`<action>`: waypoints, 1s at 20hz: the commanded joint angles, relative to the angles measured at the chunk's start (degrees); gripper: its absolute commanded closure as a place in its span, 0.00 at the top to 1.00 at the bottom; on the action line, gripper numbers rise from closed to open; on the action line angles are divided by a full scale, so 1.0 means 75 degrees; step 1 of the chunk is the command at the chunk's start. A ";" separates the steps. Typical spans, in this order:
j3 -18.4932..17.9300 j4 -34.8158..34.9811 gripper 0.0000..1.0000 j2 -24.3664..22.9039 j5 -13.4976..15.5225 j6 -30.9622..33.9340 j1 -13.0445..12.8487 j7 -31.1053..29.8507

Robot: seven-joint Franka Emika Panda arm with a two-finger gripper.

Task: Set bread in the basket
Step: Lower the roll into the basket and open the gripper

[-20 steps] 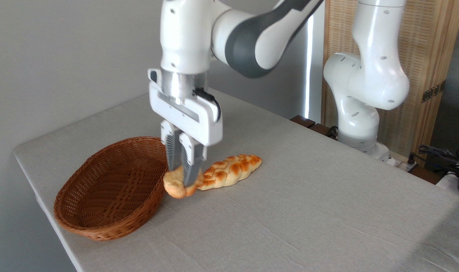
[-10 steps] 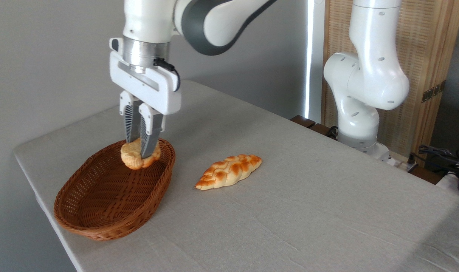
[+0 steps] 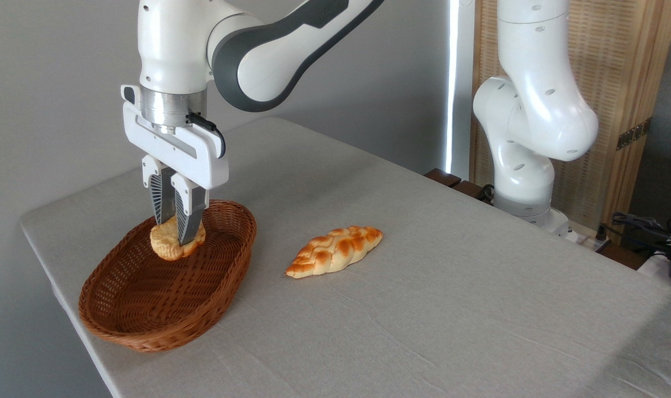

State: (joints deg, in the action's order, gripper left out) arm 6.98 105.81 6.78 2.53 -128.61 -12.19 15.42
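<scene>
Holding the bread [image 3: 169, 243] pinched in the closed gripper [image 3: 176, 235], poised above the far end of the basket [image 3: 147, 326]. Carrying step; next, probably lowering and releasing.

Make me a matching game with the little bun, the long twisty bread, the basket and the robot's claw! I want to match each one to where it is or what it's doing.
Things:
1. bun
2. braided loaf
3. basket
4. gripper

Places or states:
A. lying on the bare tablecloth, right of the basket
B. shut on something, pointing down over the basket
C. pinched between two fingers, above the woven floor
D. sitting near the table's left edge, oval and brown

Pairs: 1-C, 2-A, 3-D, 4-B
</scene>
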 commanded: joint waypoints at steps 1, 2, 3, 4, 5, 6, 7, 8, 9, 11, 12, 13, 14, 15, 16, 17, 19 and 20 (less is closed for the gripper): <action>0.0146 -0.0187 1.00 0.0069 0.0108 0.0192 0.0020 -0.0087; 0.0240 -0.0187 1.00 0.0080 0.0108 0.0191 0.0020 -0.0087; 0.0264 -0.0187 1.00 0.0092 0.0108 0.0203 0.0020 -0.0087; 0.0299 -0.0175 1.00 0.0115 0.0108 0.0215 0.0020 -0.0087; 0.0404 -0.0175 1.00 0.0139 0.0108 0.0226 0.0020 -0.0099; 0.0417 -0.0163 1.00 0.0185 0.0097 0.0238 -0.0004 -0.0087; 0.0429 -0.0163 1.00 0.0198 0.0097 0.0238 -0.0004 -0.0076; 0.0429 -0.0151 1.00 0.0232 0.0097 0.0238 -0.0027 -0.0064; 0.0440 -0.0128 1.00 0.0256 0.0074 0.0238 -0.0097 -0.0064; 0.0440 -0.0116 1.00 0.0361 0.0038 0.0250 -0.0133 -0.0052; 0.0452 -0.0116 1.00 0.0385 0.0027 0.0250 -0.0144 -0.0041; 0.0452 -0.0105 1.00 0.0408 0.0015 0.0250 -0.0145 -0.0029; 0.0452 -0.0104 1.00 0.0432 0.0015 0.0250 -0.0156 -0.0029; 0.0452 -0.0104 1.00 0.0444 0.0015 0.0250 -0.0214 -0.0029; 0.0452 -0.0104 1.00 0.0444 0.0015 0.0250 -0.0226 -0.0029; 0.0452 -0.0104 1.00 0.0444 0.0015 0.0250 -0.0227 -0.0029; 0.0452 -0.0104 1.00 0.0444 0.0015 0.0250 -0.0227 -0.0005; 0.0452 -0.0104 1.00 0.0432 0.0015 0.0250 -0.0227 -0.0005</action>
State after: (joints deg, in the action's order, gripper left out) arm 10.62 105.82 10.02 2.57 -127.99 -13.60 15.35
